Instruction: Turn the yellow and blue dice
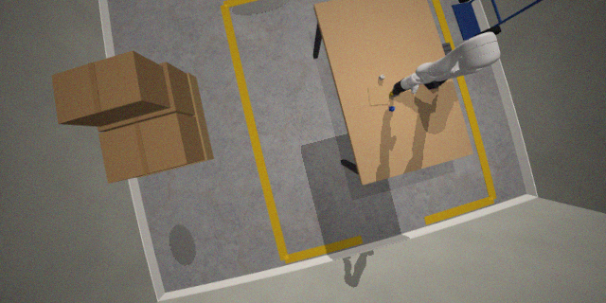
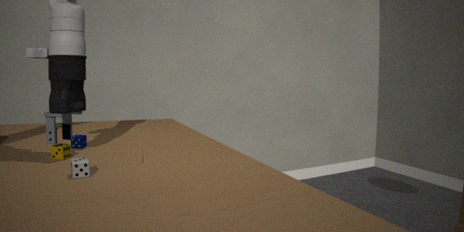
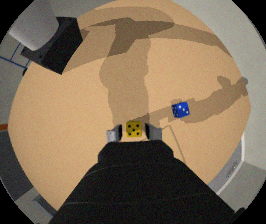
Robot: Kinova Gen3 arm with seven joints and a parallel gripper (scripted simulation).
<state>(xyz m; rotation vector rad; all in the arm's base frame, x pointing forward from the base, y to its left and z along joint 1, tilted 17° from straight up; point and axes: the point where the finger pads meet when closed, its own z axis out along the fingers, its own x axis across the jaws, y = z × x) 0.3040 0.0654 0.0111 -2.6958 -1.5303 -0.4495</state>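
Note:
The yellow die [image 1: 391,95] [image 2: 61,151] [image 3: 134,129] rests low beneath my gripper [image 2: 59,140] [image 3: 134,132], showing 5 on top in the wrist view. The gripper is open and empty, its fingertips above the die, one on either side in the wrist view. The blue die [image 1: 391,109] [image 2: 78,141] [image 3: 180,109] lies to the right in the wrist view; its top number is hard to read. The white die [image 1: 382,77] [image 2: 80,168] stands apart, a 5 on its front side. The mat [image 1: 379,104] is table-coloured, only a faint outline; whether the yellow die is on it is unclear.
The wooden table [image 1: 374,24] [image 2: 217,188] carries the dice and the mat. Arm shadows fall across it near the blue die. Stacked cardboard boxes [image 1: 114,80] and a blue cart [image 1: 466,21] stand on the floor away from the dice.

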